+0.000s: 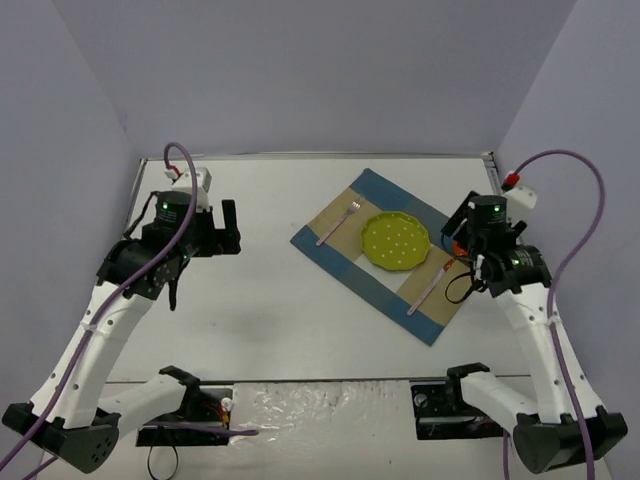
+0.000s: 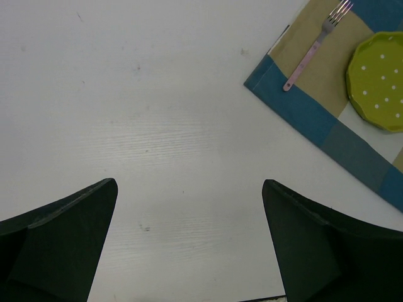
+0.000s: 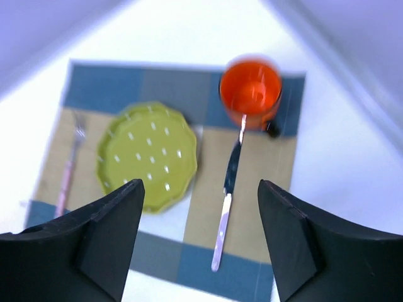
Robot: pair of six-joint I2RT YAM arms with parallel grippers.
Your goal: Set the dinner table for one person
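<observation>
The white dinner table (image 1: 250,310) carries a blue-and-tan checked placemat (image 1: 385,290) at the right. On the mat lie a green dotted plate (image 1: 395,241), a pink-handled fork (image 1: 338,224) to its left and a pink-handled knife (image 1: 430,288) to its right. An orange cup (image 3: 250,93) stands at the knife's tip. My right gripper (image 3: 200,184) is open and empty, raised above the knife (image 3: 230,182) and plate (image 3: 148,154). My left gripper (image 2: 189,184) is open and empty over bare tabletop, left of the mat (image 2: 302,107) and fork (image 2: 313,50).
Pale lavender walls (image 1: 300,80) close the table on three sides. The arm bases (image 1: 200,405) sit at the near edge. A purple cable (image 1: 590,210) loops off the right arm.
</observation>
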